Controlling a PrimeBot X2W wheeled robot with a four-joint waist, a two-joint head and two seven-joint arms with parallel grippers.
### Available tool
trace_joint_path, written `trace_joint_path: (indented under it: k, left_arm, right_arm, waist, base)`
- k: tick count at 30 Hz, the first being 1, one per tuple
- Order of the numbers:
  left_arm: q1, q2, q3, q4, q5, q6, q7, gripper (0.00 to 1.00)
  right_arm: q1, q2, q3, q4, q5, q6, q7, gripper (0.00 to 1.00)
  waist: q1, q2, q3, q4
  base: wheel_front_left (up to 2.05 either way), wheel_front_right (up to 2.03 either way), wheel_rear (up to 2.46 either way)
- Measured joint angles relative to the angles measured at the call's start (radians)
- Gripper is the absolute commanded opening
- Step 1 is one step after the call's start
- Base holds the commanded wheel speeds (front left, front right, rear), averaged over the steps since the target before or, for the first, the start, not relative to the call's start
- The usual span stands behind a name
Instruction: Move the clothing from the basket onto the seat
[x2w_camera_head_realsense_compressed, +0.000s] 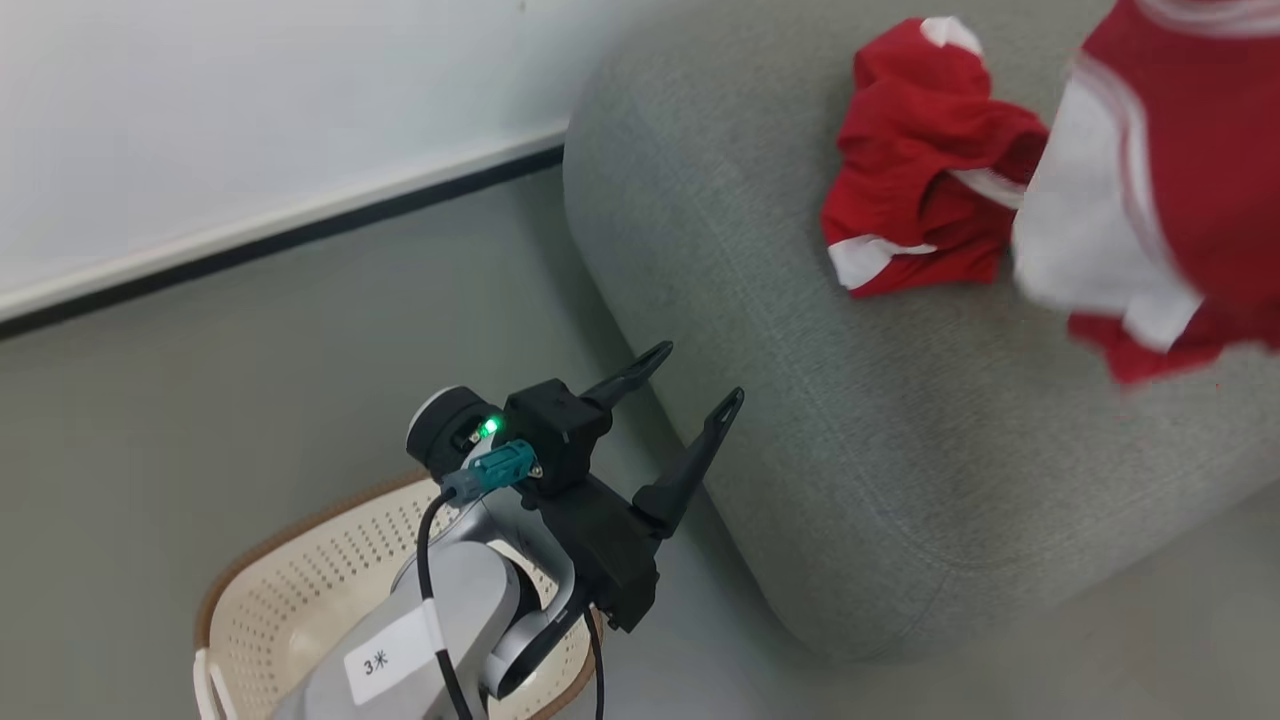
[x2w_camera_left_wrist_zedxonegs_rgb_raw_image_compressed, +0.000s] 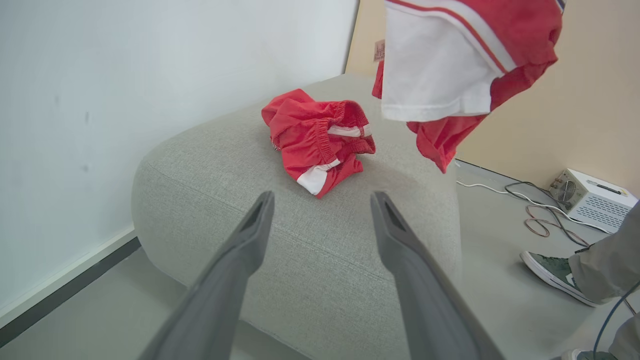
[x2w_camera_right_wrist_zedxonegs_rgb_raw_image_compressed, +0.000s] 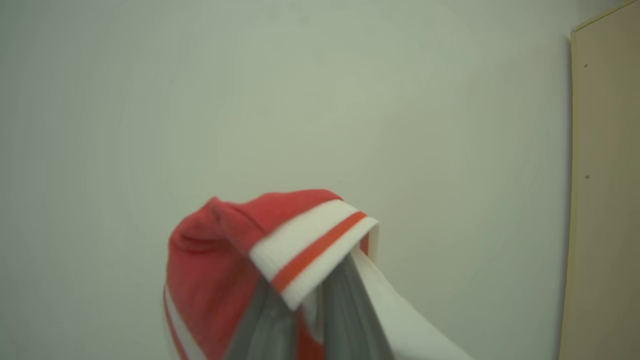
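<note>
The left gripper (x2w_camera_head_realsense_compressed: 700, 372) is seen in the head view with its two dark fingers spread wide apart and nothing between them. It is held over the floor, just beside the sofa's rounded near-left corner. Under its pale forearm (x2w_camera_head_realsense_compressed: 440, 620), at the lower left, the cream perforated laundry basket (x2w_camera_head_realsense_compressed: 300, 590) with a brown rim is partly covered. On the grey sofa (x2w_camera_head_realsense_compressed: 850, 450), the red shorts (x2w_camera_head_realsense_compressed: 920, 160) are crumpled toward the far side. To their right a red garment with white trim (x2w_camera_head_realsense_compressed: 1170, 180) is hung in the air above the seat, blurred.

In the left wrist view, the left gripper (x2w_camera_left_wrist_zedxonegs_rgb_raw_image_compressed: 324, 200) is again shown open, pointed at the sofa (x2w_camera_left_wrist_zedxonegs_rgb_raw_image_compressed: 225, 165). The shorts (x2w_camera_left_wrist_zedxonegs_rgb_raw_image_compressed: 315, 135), with a gathered waistband, are lain on the cushion beyond the fingertips. The red garment with white trim (x2w_camera_left_wrist_zedxonegs_rgb_raw_image_compressed: 450, 65) is suspended above and to the right, apart from the shorts. On the floor at the far right, a white box with a fan grille (x2w_camera_left_wrist_zedxonegs_rgb_raw_image_compressed: 590, 197), loose cables (x2w_camera_left_wrist_zedxonegs_rgb_raw_image_compressed: 530, 210) and a person's green shoe (x2w_camera_left_wrist_zedxonegs_rgb_raw_image_compressed: 550, 270) are seen.

In the right wrist view, the right gripper (x2w_camera_right_wrist_zedxonegs_rgb_raw_image_compressed: 310, 310) is clamped on the red garment with white trim (x2w_camera_right_wrist_zedxonegs_rgb_raw_image_compressed: 225, 250), which is draped over its fingertips against a pale wall (x2w_camera_right_wrist_zedxonegs_rgb_raw_image_compressed: 300, 100).
</note>
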Motion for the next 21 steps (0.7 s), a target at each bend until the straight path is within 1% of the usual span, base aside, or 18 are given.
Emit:
trace_joint_path:
  k: [2,6,10,14,17,18,19,21]
  left_arm:
    - [-0.009,0.003,0.0,-0.009,0.001,0.0,0.008,1.0]
    - [-0.03,0.011,0.001,-0.026,0.006,0.0,0.019,1.0]
    - [-0.045,0.027,0.003,-0.045,0.009,0.0,0.036,1.0]
    - [-0.073,0.028,0.005,-0.063,0.012,0.0,0.047,1.0]
    - [-0.1,0.028,0.008,-0.071,0.012,-0.002,0.052,1.0]
    - [-0.107,0.028,0.011,-0.071,0.014,-0.004,0.052,1.0]
    - [-0.118,0.029,0.013,-0.069,0.016,-0.005,0.052,1.0]
    - [-0.122,0.034,0.019,-0.065,0.016,-0.005,0.052,1.0]
  right_arm:
    - [-0.06,-0.036,0.0,0.03,-0.011,0.0,0.003,0.0]
    - [-0.179,-0.082,0.002,0.103,-0.02,0.001,0.013,0.0]
    - [-0.268,-0.114,0.001,0.186,-0.019,0.001,0.023,0.0]
    - [-0.332,-0.144,0.009,0.294,-0.02,0.001,0.039,0.0]
    - [-0.342,-0.152,0.033,0.384,-0.031,0.001,0.056,0.0]
    - [-0.342,-0.151,0.042,0.419,-0.038,0.001,0.065,0.0]
    - [-0.333,-0.147,0.051,0.48,-0.038,0.001,0.081,0.0]
    - [-0.315,-0.135,0.058,0.523,-0.038,0.001,0.093,0.0]
  waist:
    - [0.0,0.0,0.025,0.013]
    - [0.0,0.0,0.075,0.044]
    - [0.0,0.0,0.126,0.078]
    - [0.0001,0.0,0.177,0.114]
    - [0.0,0.0001,0.217,0.143]
    - [0.0001,0.0001,0.229,0.154]
    - [0.0002,0.0001,0.25,0.176]
    - [0.0,0.0001,0.269,0.198]
  base:
    - [0.0,0.0,0.0]
    - [0.0,0.0,0.0]
    - [0.0,0.0,0.0]
    - [0.0,0.0,0.0]
    - [0.0,0.0,0.0]
    - [0.0,0.0,0.0]
    - [0.0,0.0,0.0]
    - [0.0,0.0,0.0]
